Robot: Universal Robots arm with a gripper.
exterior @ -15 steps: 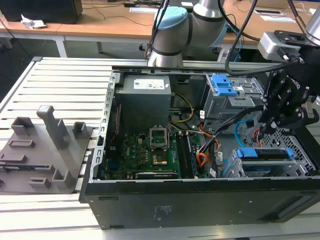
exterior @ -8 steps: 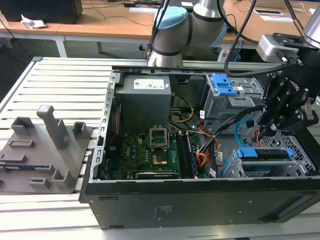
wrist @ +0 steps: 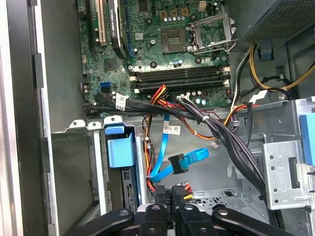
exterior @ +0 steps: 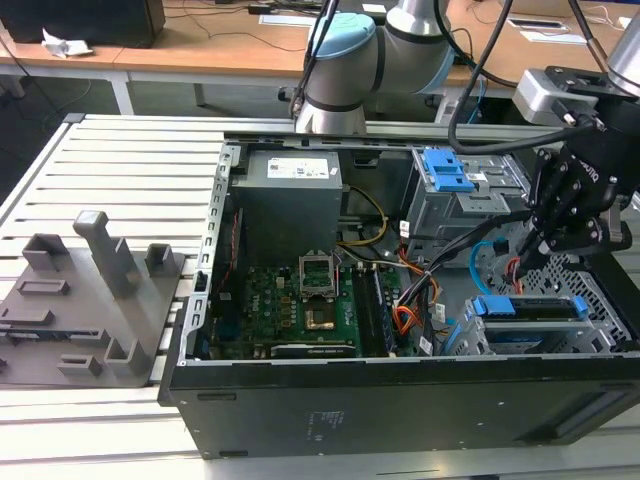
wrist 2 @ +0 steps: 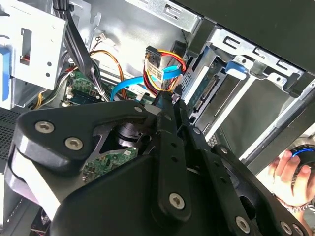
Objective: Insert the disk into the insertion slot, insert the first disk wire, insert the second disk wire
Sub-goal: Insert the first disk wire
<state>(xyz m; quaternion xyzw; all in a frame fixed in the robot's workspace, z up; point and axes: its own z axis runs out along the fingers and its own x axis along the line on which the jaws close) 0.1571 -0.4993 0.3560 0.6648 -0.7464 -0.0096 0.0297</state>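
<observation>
Hovering at the exterior view's right, jaws of the black gripper (exterior: 538,246) apparently pinching a red-and-yellow wire bundle (wrist 2: 172,61), just above the blue-framed silver disk (exterior: 530,308) lying crosswise in its low grey perforated cage (exterior: 598,290).

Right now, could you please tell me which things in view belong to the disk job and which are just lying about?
Job:
- the disk, sitting in the insertion slot
- the second disk wire
- the tool, close to that wire

Lying about:
- taller cage with blue latch
- power supply
- motherboard
- grey fixture at the exterior view's left
</observation>
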